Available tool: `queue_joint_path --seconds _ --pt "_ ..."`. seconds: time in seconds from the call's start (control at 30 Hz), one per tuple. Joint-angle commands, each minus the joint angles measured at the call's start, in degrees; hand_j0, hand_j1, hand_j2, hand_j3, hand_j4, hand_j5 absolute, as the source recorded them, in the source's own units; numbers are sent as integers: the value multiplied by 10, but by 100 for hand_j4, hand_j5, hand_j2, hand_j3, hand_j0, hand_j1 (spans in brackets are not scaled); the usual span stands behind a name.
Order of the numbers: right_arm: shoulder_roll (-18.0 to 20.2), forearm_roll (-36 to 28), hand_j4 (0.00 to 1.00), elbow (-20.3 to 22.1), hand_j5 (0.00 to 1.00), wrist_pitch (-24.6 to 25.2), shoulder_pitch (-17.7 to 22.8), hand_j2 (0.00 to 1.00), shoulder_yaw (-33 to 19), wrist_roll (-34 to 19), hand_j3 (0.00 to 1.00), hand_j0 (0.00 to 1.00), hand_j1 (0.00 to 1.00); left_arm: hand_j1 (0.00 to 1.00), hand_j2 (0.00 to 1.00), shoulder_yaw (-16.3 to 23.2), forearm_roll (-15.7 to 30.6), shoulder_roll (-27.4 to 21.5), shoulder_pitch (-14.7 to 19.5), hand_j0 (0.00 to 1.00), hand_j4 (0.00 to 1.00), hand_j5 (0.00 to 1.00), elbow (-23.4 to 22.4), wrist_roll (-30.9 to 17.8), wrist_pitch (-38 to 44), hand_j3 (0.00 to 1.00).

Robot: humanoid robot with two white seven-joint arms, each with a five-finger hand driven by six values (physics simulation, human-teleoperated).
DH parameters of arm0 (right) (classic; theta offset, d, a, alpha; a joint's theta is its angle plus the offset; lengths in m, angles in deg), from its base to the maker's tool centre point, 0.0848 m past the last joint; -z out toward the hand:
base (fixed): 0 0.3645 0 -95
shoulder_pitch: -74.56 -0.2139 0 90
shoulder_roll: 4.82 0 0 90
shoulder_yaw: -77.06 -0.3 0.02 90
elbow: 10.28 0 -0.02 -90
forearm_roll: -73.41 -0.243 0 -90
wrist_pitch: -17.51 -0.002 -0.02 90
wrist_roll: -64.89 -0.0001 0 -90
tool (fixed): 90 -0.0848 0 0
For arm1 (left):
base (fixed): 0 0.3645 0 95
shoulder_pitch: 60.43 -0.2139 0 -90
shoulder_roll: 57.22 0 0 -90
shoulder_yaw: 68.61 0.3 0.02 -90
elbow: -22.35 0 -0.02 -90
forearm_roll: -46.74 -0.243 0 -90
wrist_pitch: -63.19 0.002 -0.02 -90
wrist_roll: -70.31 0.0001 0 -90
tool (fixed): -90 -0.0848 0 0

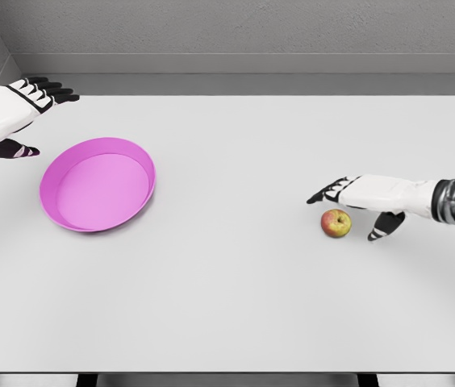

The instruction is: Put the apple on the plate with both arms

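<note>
A small red-and-yellow apple (336,222) rests on the white table at the right. My right hand (358,206) reaches in from the right edge and hovers just over and behind the apple, fingers spread and thumb hanging down beside it, holding nothing. A shallow pink plate (60,165) lies on the left side of the table. Beyond the plate's upper left rim, my left hand (27,113) floats with its dark fingers stretched out toward the right, thumb below, gripping nothing.
The white table (235,306) spans nearly the whole view, with its front edge near the bottom. A grey wall runs along the back and a corner shows at the upper left.
</note>
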Motion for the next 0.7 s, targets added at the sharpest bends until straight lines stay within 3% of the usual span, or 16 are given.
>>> queue_joint_path --seconds 0.0,0.47,0.5,0.57,0.6,0.67 --pt "-10 -2 100 -4 100 4 -4 100 25 -1 100 100 100 100 100 -1 3 -1 0 100 100 100 0 0 0 100" --pt "-26 -1 100 -17 100 3 -8 100 36 -2 100 100 100 100 100 -1 3 -1 -1 100 100 100 0 0 0 100" --pt "-25 -1 97 -17 97 3 -8 97 36 -2 97 97 97 100 100 -1 3 -1 -1 100 100 100 0 0 0 100" --pt "-25 -1 60 -16 60 1 -8 60 36 -10 60 60 60 100 100 -1 4 -1 -1 100 100 100 0 0 0 100" --pt "-25 -1 52 -15 52 1 -8 52 36 -15 52 52 52 100 100 -1 3 -1 -1 100 100 100 0 0 0 100" --pt "-25 -1 52 -15 52 1 -8 52 36 -15 52 52 52 100 100 -1 3 -2 -1 100 100 100 0 0 0 100"
